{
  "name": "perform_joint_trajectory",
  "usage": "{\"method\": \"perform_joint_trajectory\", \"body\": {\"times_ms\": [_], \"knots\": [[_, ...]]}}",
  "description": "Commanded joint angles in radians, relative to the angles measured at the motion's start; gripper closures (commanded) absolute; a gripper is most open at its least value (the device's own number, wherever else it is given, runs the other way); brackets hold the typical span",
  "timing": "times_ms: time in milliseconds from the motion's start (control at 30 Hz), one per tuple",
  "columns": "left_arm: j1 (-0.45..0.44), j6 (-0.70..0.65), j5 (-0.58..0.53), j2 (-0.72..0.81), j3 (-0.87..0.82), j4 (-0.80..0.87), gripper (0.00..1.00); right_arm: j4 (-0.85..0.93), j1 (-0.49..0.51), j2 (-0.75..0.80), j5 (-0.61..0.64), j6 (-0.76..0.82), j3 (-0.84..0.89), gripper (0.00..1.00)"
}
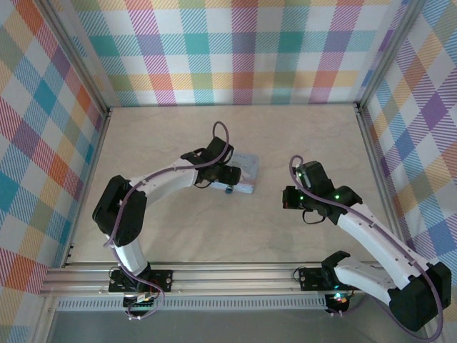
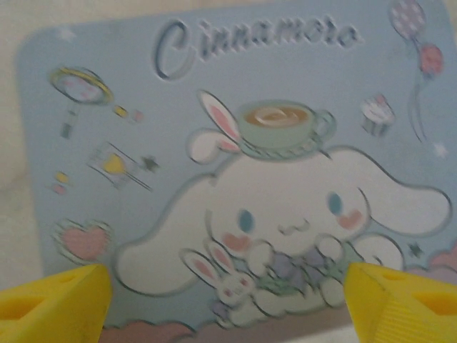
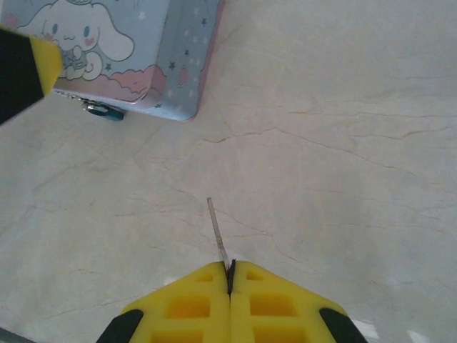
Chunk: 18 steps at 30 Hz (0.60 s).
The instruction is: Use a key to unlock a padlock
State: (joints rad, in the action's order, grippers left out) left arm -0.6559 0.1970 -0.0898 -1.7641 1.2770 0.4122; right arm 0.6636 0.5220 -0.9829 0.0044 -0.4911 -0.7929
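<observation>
The key's (image 3: 217,233) thin metal blade sticks forward out of my right gripper (image 3: 230,270), which is shut on it above bare tabletop. The tiny blue padlock (image 3: 107,111) hangs at the front edge of the pale blue cartoon tin box (image 3: 182,57), far ahead and to the left of the key. From above, the padlock (image 1: 229,190) is a blue speck at the tin's (image 1: 250,170) near edge. My right gripper (image 1: 287,198) sits to its right, apart from it. My left gripper (image 2: 228,318) is open over the tin's lid (image 2: 235,86), one yellow finger (image 2: 50,304) at each lower corner.
The tabletop (image 1: 178,236) is pale marbled board with aluminium rails along its sides and front. Checked fabric walls close in the back and both sides. One finger of my left gripper (image 3: 25,64) shows over the tin's lid in the right wrist view.
</observation>
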Motion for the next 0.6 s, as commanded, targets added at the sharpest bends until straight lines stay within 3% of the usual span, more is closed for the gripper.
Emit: {"method": "perform_joint_trajectory", "body": {"times_ms": [0,233,367,567], "knots": [[0.03,-0.036,0.031,-0.017,0.053,-0.001,0.15,-0.091,-0.007,-0.02,-0.091,0.003,0.023,0.98],[0.052,-0.04,0.071,0.106,0.004,-0.04,0.14,-0.304,-0.027,-0.117,-0.297,-0.022,0.018,0.98],[0.052,0.0,0.111,0.268,-0.156,-0.125,0.13,-0.473,-0.045,-0.219,-0.415,-0.06,-0.002,0.98],[0.049,0.126,0.198,0.51,-0.464,-0.319,0.12,-0.642,-0.053,-0.403,-0.471,-0.082,-0.065,0.98]]}}
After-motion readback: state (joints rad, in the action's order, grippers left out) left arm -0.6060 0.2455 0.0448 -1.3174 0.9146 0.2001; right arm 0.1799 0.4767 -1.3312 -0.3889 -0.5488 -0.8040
